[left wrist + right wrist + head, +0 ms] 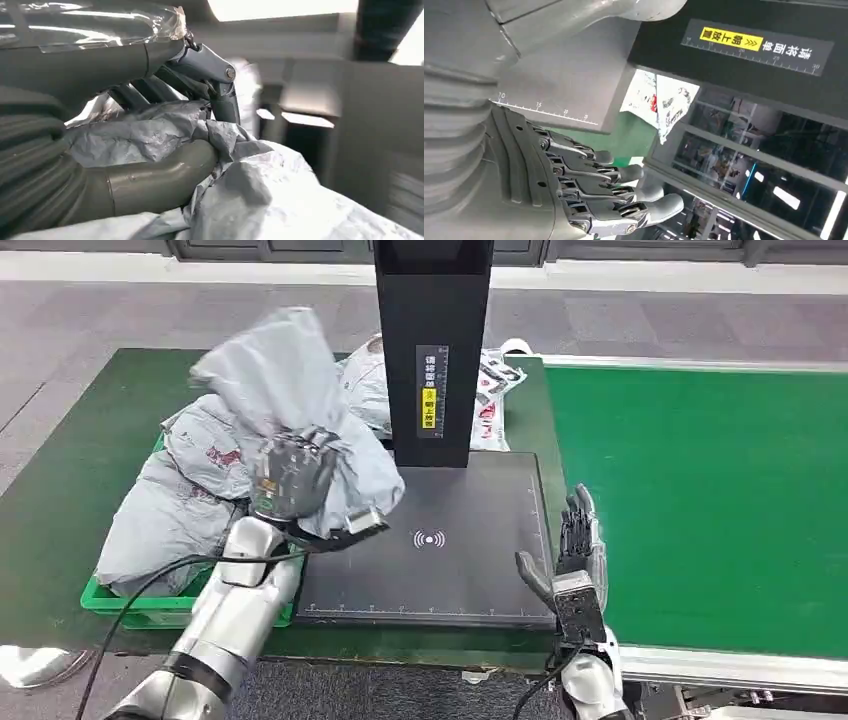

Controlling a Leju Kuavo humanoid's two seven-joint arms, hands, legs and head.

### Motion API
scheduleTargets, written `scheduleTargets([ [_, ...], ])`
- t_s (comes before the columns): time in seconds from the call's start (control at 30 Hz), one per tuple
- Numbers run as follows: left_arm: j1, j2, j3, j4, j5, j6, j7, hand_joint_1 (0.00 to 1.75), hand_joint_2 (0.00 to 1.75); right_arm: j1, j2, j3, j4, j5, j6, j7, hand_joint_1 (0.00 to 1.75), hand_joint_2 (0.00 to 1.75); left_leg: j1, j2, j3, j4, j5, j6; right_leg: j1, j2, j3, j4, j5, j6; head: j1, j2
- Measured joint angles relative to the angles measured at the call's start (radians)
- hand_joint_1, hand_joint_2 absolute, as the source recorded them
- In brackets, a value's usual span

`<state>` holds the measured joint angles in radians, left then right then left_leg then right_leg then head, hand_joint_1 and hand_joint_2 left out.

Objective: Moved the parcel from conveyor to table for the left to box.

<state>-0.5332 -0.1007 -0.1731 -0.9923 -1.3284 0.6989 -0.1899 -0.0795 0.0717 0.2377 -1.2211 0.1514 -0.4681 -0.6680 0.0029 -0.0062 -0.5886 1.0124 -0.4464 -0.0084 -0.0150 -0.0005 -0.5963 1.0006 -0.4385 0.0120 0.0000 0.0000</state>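
Now left robot hand (292, 475) grips grey parcel (275, 370) above green bin (120, 602).

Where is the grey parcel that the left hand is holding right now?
In the head view, the grey parcel is on the left side, lifted in the left hand above the green crate of other parcels, just left of the black scanner post.
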Motion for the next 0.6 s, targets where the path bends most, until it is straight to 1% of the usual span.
scheduleTargets([
  [0.2, 0.009, 0.028, 0.097, -0.098, -0.117, 0.0, 0.035, 1.75, 1.75, 0.0, 0.001, 0.0, 0.0, -0.01, -0.002, 0.009, 0.0, 1.75, 0.0, 0.0, -0.001, 0.0, 0.0, -0.001, 0.0, 0.0, 0.0, 0.001, 0.0, 0.0, 0.0, 0.0],
  [0.27, 0.011, 0.048, 0.13, -0.124, -0.164, 0.0, 0.096, 1.75, 1.75, 0.008, 0.001, 0.0, -0.003, -0.01, -0.015, 0.011, 0.0, 1.75, 0.0, 0.001, -0.001, 0.0, 0.0, -0.001, 0.0, 0.001, -0.001, 0.001, 0.0, 0.0, 0.0, 0.0],
  [0.37, 0.005, 0.084, 0.133, -0.087, -0.174, 0.0, 0.197, 1.75, 1.75, 0.019, 0.001, 0.0, -0.015, -0.01, -0.029, 0.017, 0.0, 1.75, 0.0, 0.001, -0.001, 0.0, 0.0, -0.001, 0.0, 0.001, -0.002, 0.001, 0.0, 0.0, 0.0, 0.0],
  [0.4, -0.003, 0.106, 0.133, -0.057, -0.175, 0.0, 0.243, 1.75, 1.75, 0.027, 0.001, 0.0, -0.026, -0.01, -0.032, 0.02, 0.0, 1.75, 0.0, 0.001, -0.001, 0.0, 0.0, -0.001, 0.0, 0.001, -0.003, 0.001, 0.0, 0.0, 0.0, 0.0],
  [0.5, -0.063, 0.14, 0.106, 0.086, -0.175, -0.01, 0.369, 1.75, 1.75, 0.05, 0.001, 0.0, -0.056, -0.003, -0.033, 0.035, 0.0, 1.75, 0.0, 0.001, -0.001, 0.0, 0.0, -0.001, 0.0, 0.001, -0.003, 0.001, 0.0, 0.0, 0.0, 0.0],
  [0.53, -0.087, 0.148, 0.088, 0.164, -0.175, -0.041, 0.393, 1.75, 1.75, 0.054, 0.001, 0.0, -0.066, 0.003, -0.031, 0.037, 0.0, 1.75, 0.0, 0.001, -0.001, 0.0, 0.001, -0.002, 0.0, 0.001, -0.003, 0.001, 0.0, -0.001, 0.0, 0.0],
  [0.6, -0.129, 0.159, 0.074, 0.274, -0.172, -0.146, 0.381, 1.75, 1.75, 0.06, 0.001, 0.0, -0.077, 0.018, -0.025, 0.048, 0.0, 1.75, 0.0, 0.001, -0.001, 0.0, 0.001, -0.002, 0.0, 0.002, -0.003, 0.001, 0.001, -0.002, 0.0, 0.0],
])
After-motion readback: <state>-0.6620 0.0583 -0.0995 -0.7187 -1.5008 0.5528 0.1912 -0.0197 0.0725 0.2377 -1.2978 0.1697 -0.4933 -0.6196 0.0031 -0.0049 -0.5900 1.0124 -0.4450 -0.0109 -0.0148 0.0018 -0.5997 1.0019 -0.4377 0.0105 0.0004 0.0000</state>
